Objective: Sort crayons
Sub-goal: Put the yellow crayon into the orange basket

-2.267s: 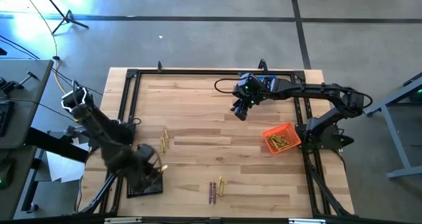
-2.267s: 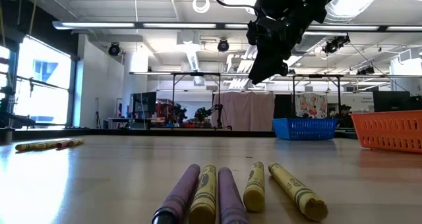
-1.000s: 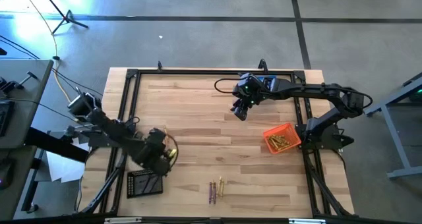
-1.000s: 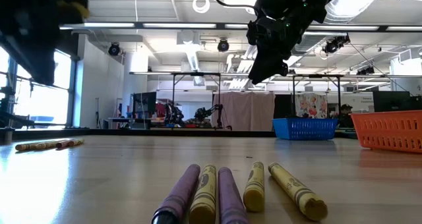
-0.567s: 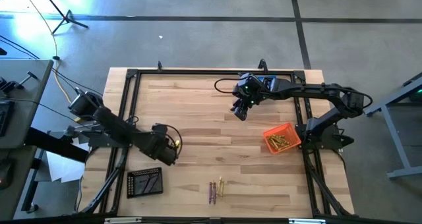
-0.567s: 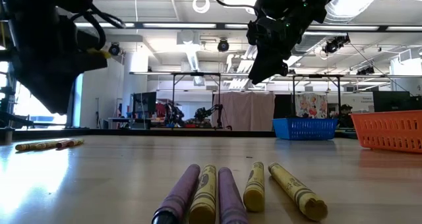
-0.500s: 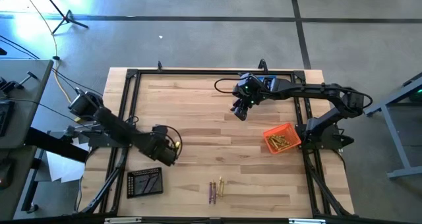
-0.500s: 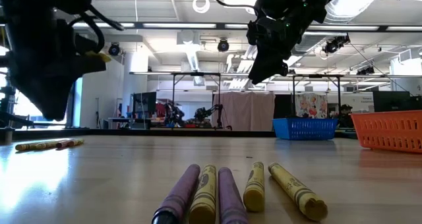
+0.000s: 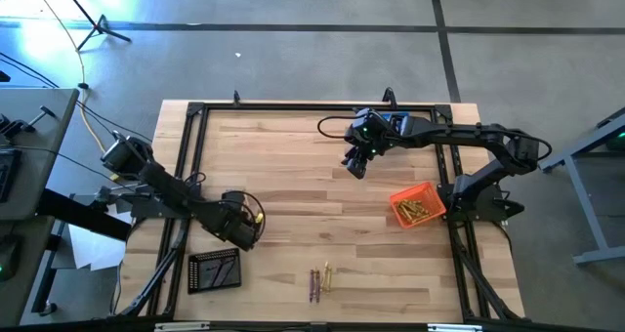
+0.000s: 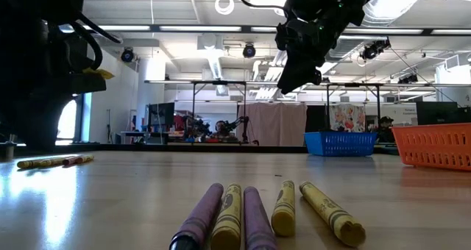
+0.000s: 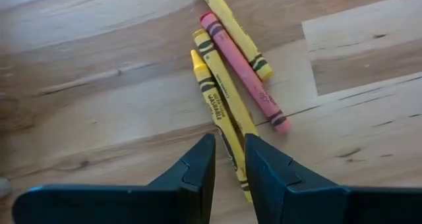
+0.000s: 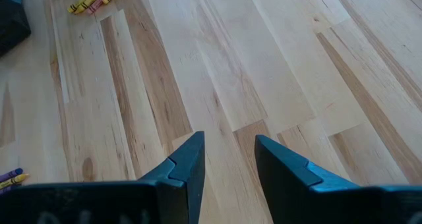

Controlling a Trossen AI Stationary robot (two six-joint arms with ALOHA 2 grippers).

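Wood-plank table (image 9: 293,146), workshop behind. Left gripper (image 11: 229,159) is at the high view's left-centre, jaws narrowly parted and empty, straddling a yellow crayon (image 11: 223,105). Touching it: a second yellow crayon (image 11: 206,85), then a red-orange crayon (image 11: 242,76) and another yellow crayon (image 11: 234,23). To do this step well, come straight down centred on one stick; neighbours may get dragged. Black basket (image 9: 215,269) sits lower left; its contents probably can't be made out. Right gripper (image 12: 229,157) hovers open and empty at upper centre. Orange basket (image 9: 414,206) holds yellow crayons; more crayons (image 9: 319,280) at bottom centre.
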